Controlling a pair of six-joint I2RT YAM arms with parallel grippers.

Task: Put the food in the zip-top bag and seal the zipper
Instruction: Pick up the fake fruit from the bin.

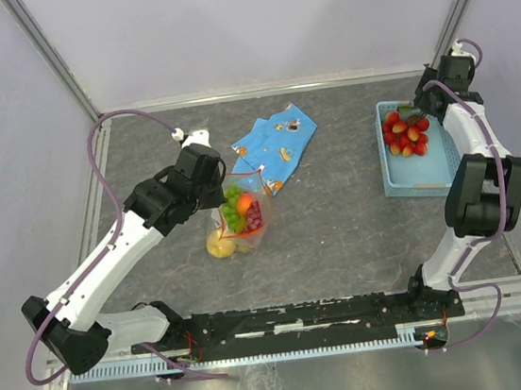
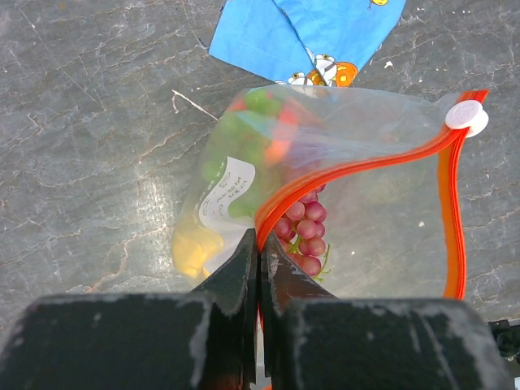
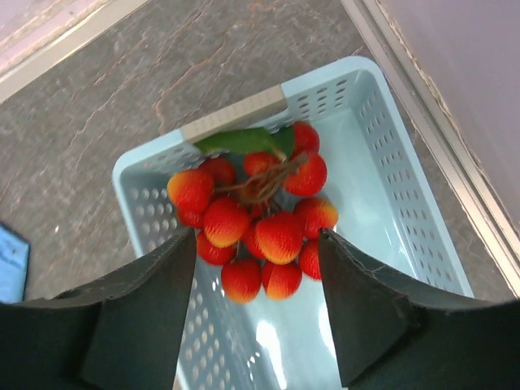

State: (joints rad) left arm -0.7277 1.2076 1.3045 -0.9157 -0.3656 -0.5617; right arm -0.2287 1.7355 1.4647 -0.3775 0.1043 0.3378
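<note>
The zip-top bag (image 1: 244, 212) lies mid-table, clear, with an orange, green grapes (image 2: 244, 122), purple grapes (image 2: 305, 231) and a yellow lemon (image 2: 195, 248) inside. Its mouth gapes. The red-orange zipper (image 2: 357, 166) runs to a white slider (image 2: 466, 118) at the far corner. My left gripper (image 2: 260, 244) is shut on the near end of the zipper strip; in the top view this left gripper (image 1: 224, 188) sits at the bag's upper left side. A bunch of red strawberries (image 3: 260, 215) lies in the light-blue basket (image 3: 366, 162). My right gripper (image 3: 256, 236) hangs open just above it, fingers flanking the lower berries.
A blue patterned cloth (image 1: 275, 146) lies just behind the bag. The basket (image 1: 420, 175) stands at the right, close to the side wall and the right arm. The cage walls and frame posts border the table at the back and sides.
</note>
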